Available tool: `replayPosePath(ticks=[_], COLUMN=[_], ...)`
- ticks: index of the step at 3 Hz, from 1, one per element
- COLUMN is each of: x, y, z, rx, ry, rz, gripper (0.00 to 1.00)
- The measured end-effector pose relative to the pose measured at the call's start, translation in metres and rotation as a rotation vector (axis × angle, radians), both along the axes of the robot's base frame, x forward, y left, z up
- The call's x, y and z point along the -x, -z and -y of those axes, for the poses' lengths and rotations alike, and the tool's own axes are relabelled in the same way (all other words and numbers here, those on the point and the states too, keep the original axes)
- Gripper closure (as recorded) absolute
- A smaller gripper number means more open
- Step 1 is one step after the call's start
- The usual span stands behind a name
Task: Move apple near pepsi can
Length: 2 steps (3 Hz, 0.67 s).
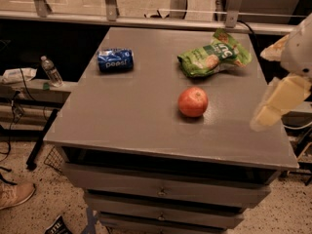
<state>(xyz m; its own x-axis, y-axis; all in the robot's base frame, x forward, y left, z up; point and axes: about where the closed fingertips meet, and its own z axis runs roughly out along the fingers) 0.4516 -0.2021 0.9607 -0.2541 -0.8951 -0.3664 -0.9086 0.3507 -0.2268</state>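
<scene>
The red-orange apple (193,102) sits on the grey cabinet top (126,116), right of its middle. The blue pepsi can (115,61) lies on its side at the far left of the top, well apart from the apple. My gripper (280,99), pale and blurred, hangs at the right edge of the view over the right side of the top. It is to the right of the apple, about level with it, and touches neither the apple nor the can.
A green crinkly snack bag (213,54) lies behind the apple at the far right. A clear water bottle (50,71) stands on a lower shelf to the left. Drawers (161,191) run below the front edge. A shoe (14,195) is on the floor at lower left.
</scene>
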Motion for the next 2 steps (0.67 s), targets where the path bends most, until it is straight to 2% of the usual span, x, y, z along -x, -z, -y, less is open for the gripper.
replayPosePath(ticks=[1,2], x=[-0.026,-0.037], y=[0.025,0.013], z=[-0.025,-0.027], rx=[-0.189,-0.207], ry=[0.07,0.083], rz=[0.032,0.09], gripper=[0.0,0.0])
